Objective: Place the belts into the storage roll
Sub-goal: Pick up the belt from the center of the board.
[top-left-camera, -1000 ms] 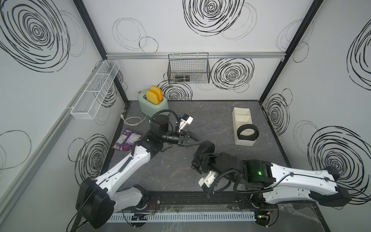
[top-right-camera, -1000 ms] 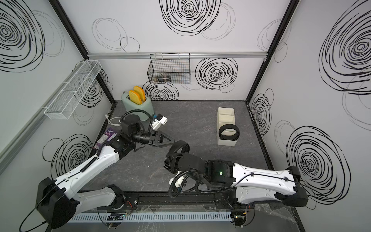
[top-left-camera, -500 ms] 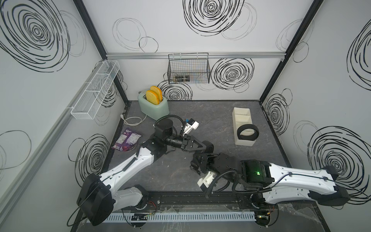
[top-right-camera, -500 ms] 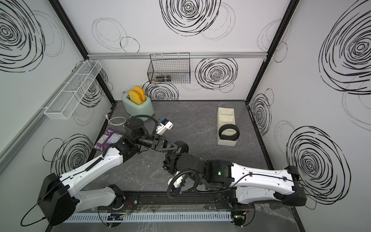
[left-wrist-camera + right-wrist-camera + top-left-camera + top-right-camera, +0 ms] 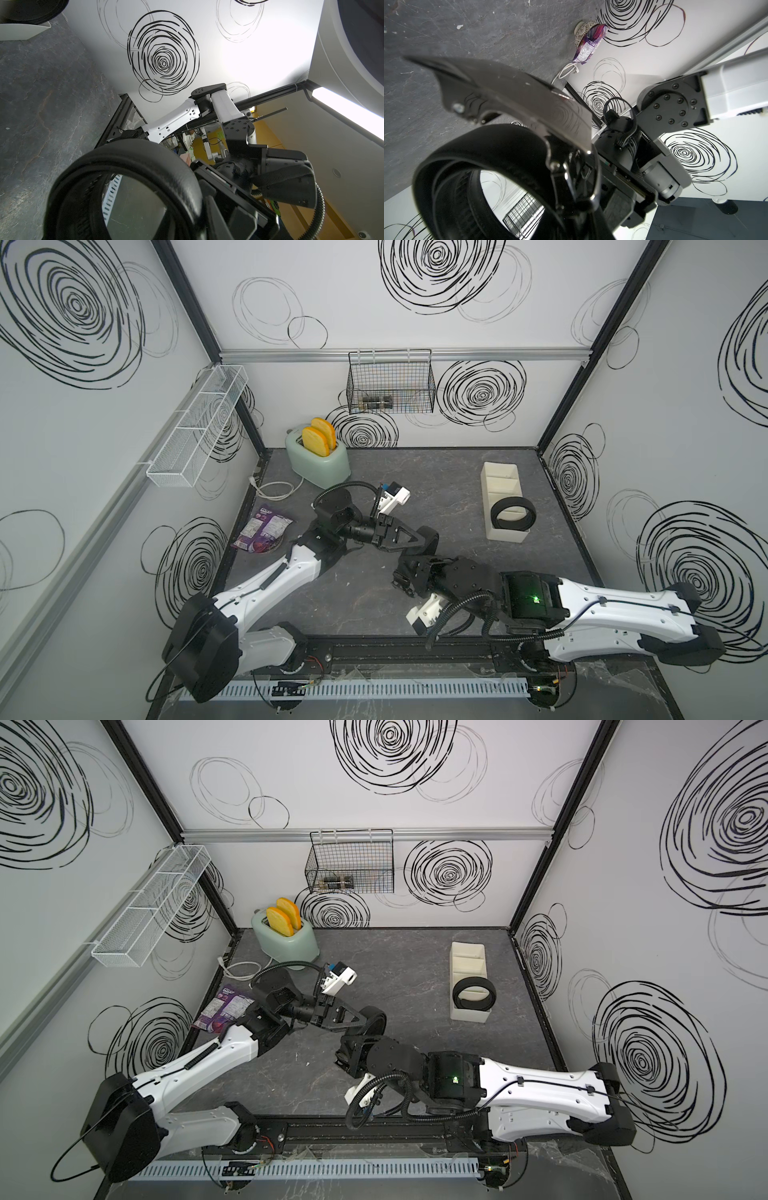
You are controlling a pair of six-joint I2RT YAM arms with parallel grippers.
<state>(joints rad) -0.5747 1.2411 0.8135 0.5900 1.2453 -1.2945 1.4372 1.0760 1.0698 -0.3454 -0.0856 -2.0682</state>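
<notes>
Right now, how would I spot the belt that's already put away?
Look along the right wall for the cream tray. At its near end rests a black coiled belt. The other belt is out over mid-table, well clear of the tray.

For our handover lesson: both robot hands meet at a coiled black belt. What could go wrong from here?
The coiled black belt, gripped by left hand and right hand, could slip or uncoil if either releases early. The cream plastic divided tray holds another black belt coil in its nearest compartment; a misaimed drop may land on it.
</notes>
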